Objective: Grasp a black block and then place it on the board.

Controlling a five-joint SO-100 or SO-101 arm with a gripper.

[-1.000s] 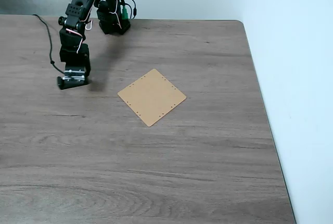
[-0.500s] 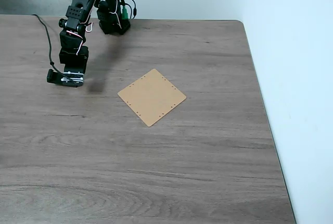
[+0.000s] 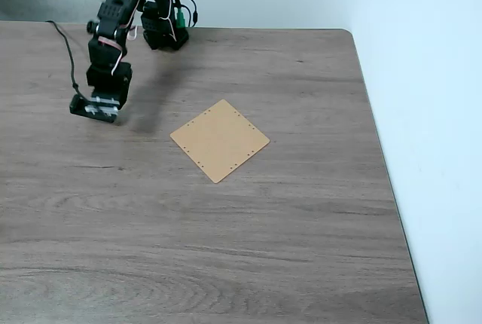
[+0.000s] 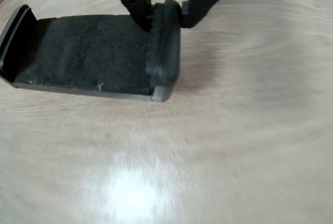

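In the fixed view the tan square board (image 3: 219,140) lies flat near the table's middle, turned like a diamond. Well to its left, my gripper (image 3: 99,108) points down at the tabletop, with one end of the black block (image 3: 78,104) sticking out on its left side. The wrist view shows the black block (image 4: 88,52) as a shallow U with a felt-like floor. My gripper (image 4: 166,20) is shut on the block's right raised end, one finger on each side. Whether the block touches the table I cannot tell.
The arm's base (image 3: 162,26) stands at the table's back edge, and a black cable (image 3: 70,56) trails down on the left. The wooden table (image 3: 301,226) ends at a rounded corner on the right, beside a white wall.
The gripper has hardly moved. The block's end now shows on the gripper's left side.
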